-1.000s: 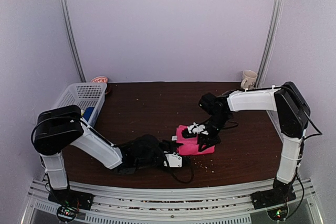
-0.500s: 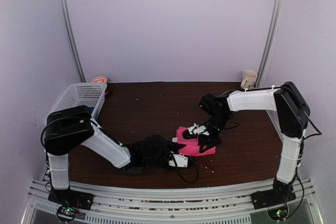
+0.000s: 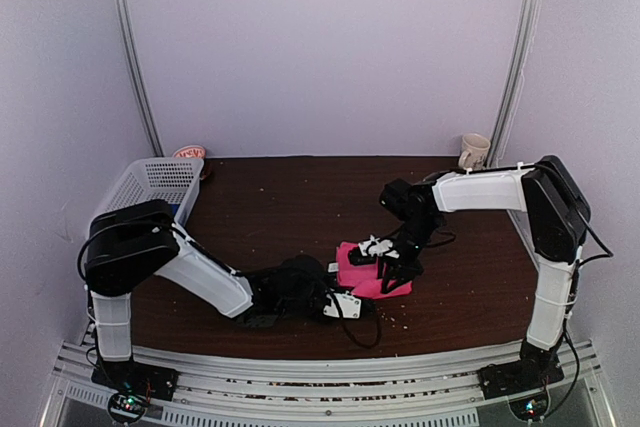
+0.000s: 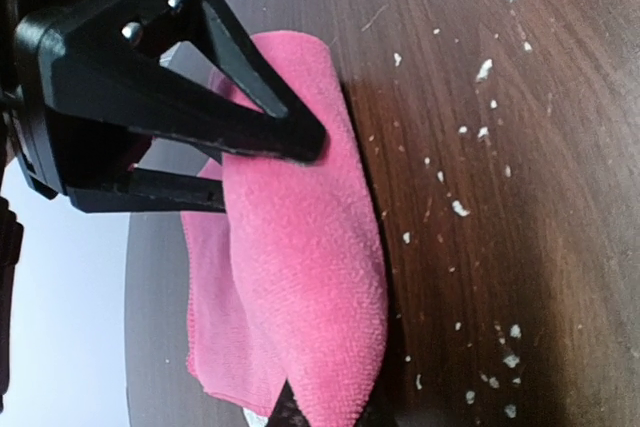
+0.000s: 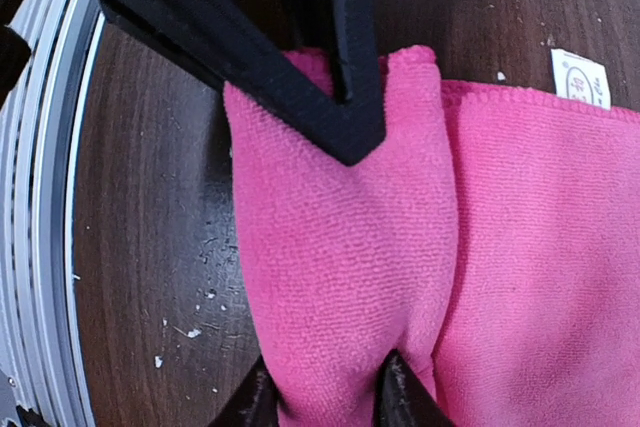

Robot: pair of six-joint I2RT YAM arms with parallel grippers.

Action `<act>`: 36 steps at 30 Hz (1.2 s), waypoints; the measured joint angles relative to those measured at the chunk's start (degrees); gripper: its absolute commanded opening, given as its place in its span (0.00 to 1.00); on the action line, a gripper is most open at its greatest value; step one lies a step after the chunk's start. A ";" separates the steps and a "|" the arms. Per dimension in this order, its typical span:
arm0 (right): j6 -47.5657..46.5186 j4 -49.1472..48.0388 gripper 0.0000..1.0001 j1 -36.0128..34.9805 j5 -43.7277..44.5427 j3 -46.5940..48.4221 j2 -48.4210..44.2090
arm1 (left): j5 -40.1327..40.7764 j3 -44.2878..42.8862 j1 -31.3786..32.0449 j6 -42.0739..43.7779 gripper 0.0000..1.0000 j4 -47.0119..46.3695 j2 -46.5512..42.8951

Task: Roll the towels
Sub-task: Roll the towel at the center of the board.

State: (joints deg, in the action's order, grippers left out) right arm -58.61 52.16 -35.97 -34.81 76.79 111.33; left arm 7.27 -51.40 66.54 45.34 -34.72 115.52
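Note:
A bright pink towel [image 3: 366, 273] lies on the dark table [image 3: 280, 207], its near edge folded up into a thick roll [image 4: 310, 267]. My left gripper [image 3: 344, 281] reaches in low from the left and is shut on one end of that roll [image 4: 332, 415]. From the right, my right gripper [image 3: 388, 269] pinches the other end [image 5: 325, 402], with the cloth squeezed narrow between its fingers. Each wrist view shows the other gripper's black fingers [image 4: 270, 117] [image 5: 340, 97] at the far end of the roll. The flat part of the towel [image 5: 540, 277] spreads out behind the roll.
A white lattice basket [image 3: 152, 185] stands at the back left, with a red-and-white object [image 3: 188, 152] behind it. At the back right corner sits a cream mug [image 3: 474, 152]. Pale crumbs [image 4: 485, 72] dot the table near the towel. A white label [image 5: 580, 77] hangs off the towel's edge.
My left arm has slid right to the towel and its jaws have shut on the rolled edge. The right gripper has stayed on the towel, its jaws eased slightly wider.

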 measured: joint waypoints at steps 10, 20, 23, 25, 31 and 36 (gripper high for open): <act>-0.04 -2.73 0.65 1.42 2.36 -4.57 -8.96 | -7.61 -4.04 -1.84 -8.92 0.00 7.80 -0.09; -3.08 -16.92 0.70 1.73 5.11 -23.30 -29.05 | -18.53 -8.48 -6.25 -19.71 0.01 15.47 -0.07; -4.46 -21.68 0.72 1.73 5.33 -28.96 -32.02 | -21.75 -10.01 -7.58 -22.25 0.02 17.64 0.28; -5.51 -25.51 0.72 1.73 5.42 -32.30 -33.79 | -24.28 -11.13 -8.66 -23.96 0.02 19.06 0.66; -7.23 -34.18 0.72 0.61 6.60 -36.13 -34.69 | -30.08 -13.84 -10.75 -26.97 0.06 21.81 2.16; -8.02 -39.87 0.72 -1.75 8.96 -36.57 -32.20 | -33.46 -16.04 -11.85 -28.63 0.06 22.77 3.91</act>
State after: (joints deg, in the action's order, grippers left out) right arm -66.63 12.29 -37.71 -25.85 40.23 79.13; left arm -26.20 -67.44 54.70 16.71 -11.94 119.44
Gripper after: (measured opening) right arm 0.722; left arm 0.065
